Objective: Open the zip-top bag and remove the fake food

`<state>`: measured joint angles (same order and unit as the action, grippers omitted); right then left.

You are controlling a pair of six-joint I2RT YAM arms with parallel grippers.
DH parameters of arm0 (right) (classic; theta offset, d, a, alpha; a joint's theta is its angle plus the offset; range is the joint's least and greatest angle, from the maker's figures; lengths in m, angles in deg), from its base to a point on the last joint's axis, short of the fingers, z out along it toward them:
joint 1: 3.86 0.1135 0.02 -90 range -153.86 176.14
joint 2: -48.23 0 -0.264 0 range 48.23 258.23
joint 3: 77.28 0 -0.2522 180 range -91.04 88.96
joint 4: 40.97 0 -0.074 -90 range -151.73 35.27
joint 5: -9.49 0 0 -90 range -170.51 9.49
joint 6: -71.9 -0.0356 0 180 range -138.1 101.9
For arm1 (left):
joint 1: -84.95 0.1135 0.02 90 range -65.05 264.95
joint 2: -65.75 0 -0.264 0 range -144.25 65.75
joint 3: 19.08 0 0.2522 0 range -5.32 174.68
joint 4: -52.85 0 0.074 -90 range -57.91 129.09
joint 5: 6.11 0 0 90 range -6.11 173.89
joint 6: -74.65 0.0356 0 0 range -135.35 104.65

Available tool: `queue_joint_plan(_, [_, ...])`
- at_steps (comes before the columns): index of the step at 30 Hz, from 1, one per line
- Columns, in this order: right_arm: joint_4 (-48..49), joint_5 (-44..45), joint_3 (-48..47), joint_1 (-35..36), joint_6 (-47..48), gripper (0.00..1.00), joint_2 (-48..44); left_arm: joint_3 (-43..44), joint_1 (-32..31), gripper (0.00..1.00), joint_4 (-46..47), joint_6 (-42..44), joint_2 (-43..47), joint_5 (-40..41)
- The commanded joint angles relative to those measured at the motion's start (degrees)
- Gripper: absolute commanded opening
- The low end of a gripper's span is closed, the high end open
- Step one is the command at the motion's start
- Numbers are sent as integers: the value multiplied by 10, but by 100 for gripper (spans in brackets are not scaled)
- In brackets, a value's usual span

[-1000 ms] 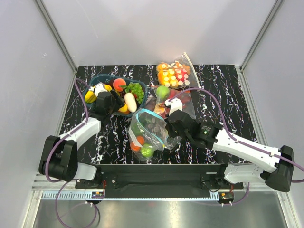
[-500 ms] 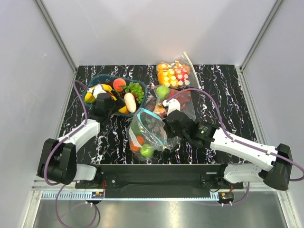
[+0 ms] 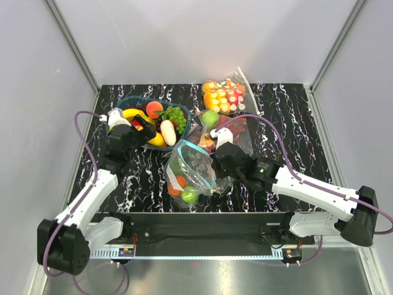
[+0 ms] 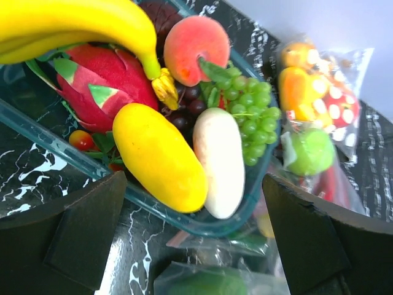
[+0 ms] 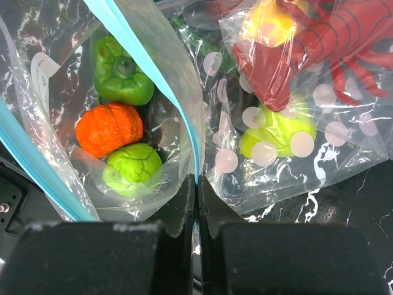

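The zip-top bag (image 3: 190,167) lies open at the table's near middle, its teal zipper strip (image 5: 153,67) spread wide. Inside it are a green pepper (image 5: 123,77), an orange pumpkin (image 5: 109,128) and a pale green piece (image 5: 132,169). My right gripper (image 3: 216,161) is shut on the bag's right zipper edge (image 5: 196,184). A teal container (image 3: 123,103) at the back left holds a banana (image 4: 73,27), a peach (image 4: 196,40), green grapes (image 4: 252,110), a yellow fruit (image 4: 159,157) and a white piece. My left gripper (image 3: 138,130) is open and empty at the container's near edge (image 4: 193,246).
A larger clear bag with red pieces and a green fruit (image 3: 228,132) lies right behind the zip-top bag, also in the right wrist view (image 5: 295,123). A small bag of orange and red-white pieces (image 3: 224,95) lies at the back. Metal posts and grey walls border the table.
My left arm has risen a little, its gripper still at the container's near edge. The right gripper keeps its hold on the bag edge, barely moved.
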<state>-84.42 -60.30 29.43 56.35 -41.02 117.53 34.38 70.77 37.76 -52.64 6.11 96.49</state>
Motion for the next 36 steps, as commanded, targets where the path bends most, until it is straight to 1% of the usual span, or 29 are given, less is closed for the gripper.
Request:
queue_joint_plan(1, [18,-10,-21,-4,5,6,1,-16,-2,99,-38,23,57,-16])
queue_joint_plan(2, [18,-12,-23,-4,5,6,7,-14,-3,99,-57,28,89,-31])
queue_joint_plan(4, [21,-19,-29,-4,6,6,12,-4,-17,99,-84,44,119,-48])
queue_joint_plan(5, [21,-22,-30,-4,6,6,20,17,-24,99,-116,51,141,-63])
queue_joint_plan(7, [29,-34,-36,-4,5,6,24,42,-56,99,-145,67,159,-80])
queue_joint_plan(8, [32,-38,-37,-4,3,6,26,65,-67,98,-170,69,175,-103])
queue_joint_plan(9, [37,-45,-38,-4,2,6,26,80,-91,98,-182,68,181,-114])
queue_joint_plan(11, [46,-49,-40,-4,0,6,28,99,-117,98,-199,61,196,-149])
queue_joint_plan(14, [52,-58,-45,-4,-4,6,33,135,-177,98,-207,46,206,-179])
queue_joint_plan(16, [51,-65,-50,-4,-5,5,37,149,-201,97,-206,36,202,-181])
queue_joint_plan(20, [55,-69,-46,-4,-13,5,36,139,-270,96,-168,30,180,-174])
queue_joint_plan(22, [56,-69,-45,-4,-17,5,35,136,-295,95,-157,35,150,-164])
queue_joint_plan(23, [55,-69,-45,-4,-18,5,32,134,-319,95,-155,36,140,-152])
queue_joint_plan(26, [50,-64,-45,-4,-20,5,24,129,-356,93,-156,35,112,-131])
queue_joint_plan(28, [43,-55,-42,-4,-21,5,18,122,-366,91,-164,32,110,-128])
queue_joint_plan(29, [41,-53,-40,-4,-21,5,11,114,-370,87,-167,31,115,-113])
queue_joint_plan(32, [39,-45,-35,-4,-21,6,3,99,-372,78,-185,28,123,-89])
queue_joint_plan(36, [39,-50,-31,-4,-22,5,7,89,-372,77,-225,39,104,-47])
